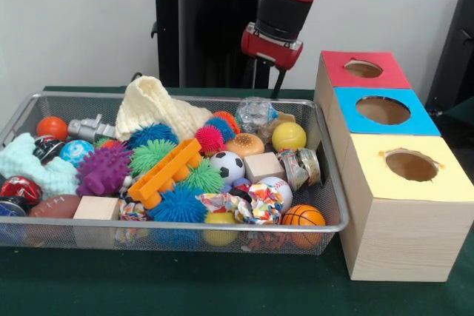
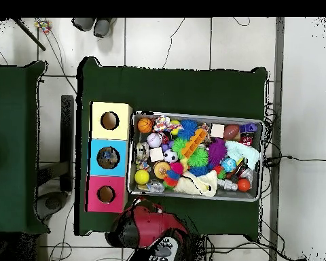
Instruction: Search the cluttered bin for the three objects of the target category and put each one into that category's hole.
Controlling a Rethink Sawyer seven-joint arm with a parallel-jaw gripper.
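A wire mesh bin (image 1: 329, 183) holds a heap of toys. Among them are a soccer ball (image 1: 227, 166), a yellow ball (image 1: 289, 136), a small basketball (image 1: 304, 216), a baseball (image 1: 279, 187) and a brown football (image 1: 53, 206). There are also several spiky rubber balls, such as a purple one (image 1: 104, 170), and two wooden blocks (image 1: 264, 166) (image 1: 96, 208). My gripper (image 1: 272, 49) hangs behind the bin's far right corner, above the table and touching nothing. From overhead the arm (image 2: 149, 224) sits just outside the bin's (image 2: 196, 115) near wall.
Three wooden boxes stand beside the bin, each with a round hole: red top (image 1: 363, 69), blue top (image 1: 383, 111), yellow top (image 1: 411, 166). Something dark lies in the blue box's hole (image 2: 108, 158). A cream cloth (image 1: 152, 109), a mint cloth (image 1: 33, 168) and an orange plastic piece (image 1: 164, 172) lie among the toys.
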